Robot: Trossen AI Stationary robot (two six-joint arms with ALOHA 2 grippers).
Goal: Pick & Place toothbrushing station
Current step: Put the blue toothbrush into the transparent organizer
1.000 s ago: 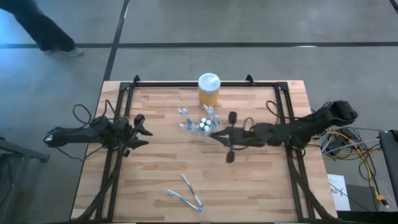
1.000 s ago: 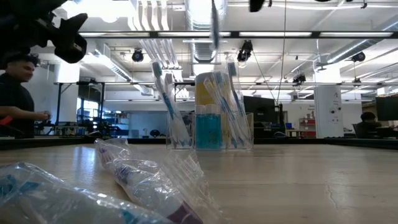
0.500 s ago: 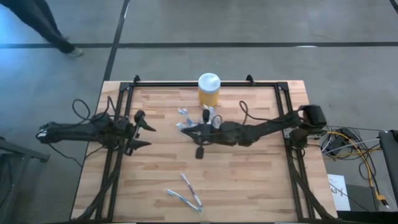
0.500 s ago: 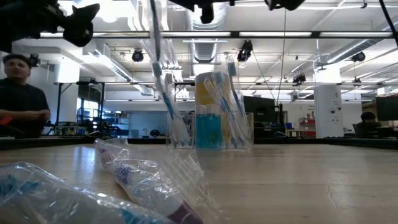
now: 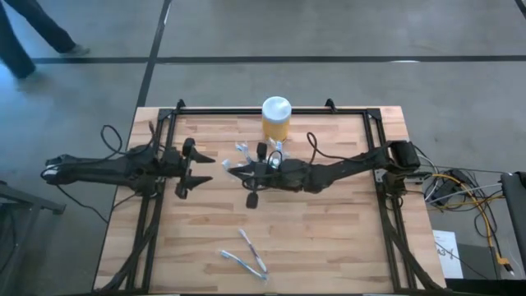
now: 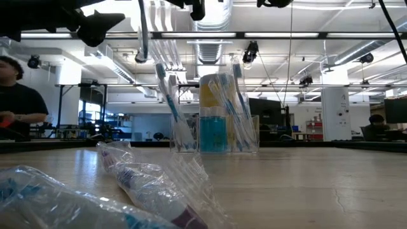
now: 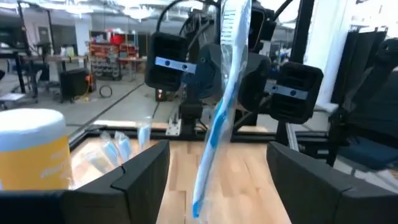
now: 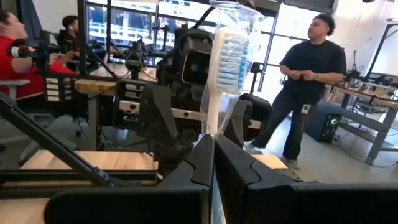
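Observation:
The clear holder (image 6: 215, 130) stands at the table's middle far part, holding several blue-and-white toothbrushes; in the high view my right arm covers most of it. My right gripper (image 5: 234, 168) is left of the holder, shut on a wrapped toothbrush (image 7: 219, 112) that stands upright in the air. My left gripper (image 5: 205, 166) is open, level, and faces it. In the left wrist view its fingers (image 7: 140, 177) stand on either side of the toothbrush's lower handle, apart from it. My right gripper pinches the wrapped toothbrush between its two fingers on the handle just below the bristle head (image 8: 211, 127). The fingers come level from the table's right and lie across the brush. The brush is upright and clear of the table, head (image 8: 229, 56) up, handle (image 7: 205, 186) hanging below.
A yellow jar with a white lid (image 5: 276, 117) stands behind the holder at the far edge. Two wrapped toothbrushes (image 5: 246, 255) lie near the table's front edge. A black frame (image 5: 156, 148) borders the table. A person (image 6: 16, 95) is beyond the table.
My right gripper has gone toward the table's left edge, past the holder, carrying the upright toothbrush clear of the table. My left gripper has gone a little toward the table's right, so the two grippers now face each other closely.

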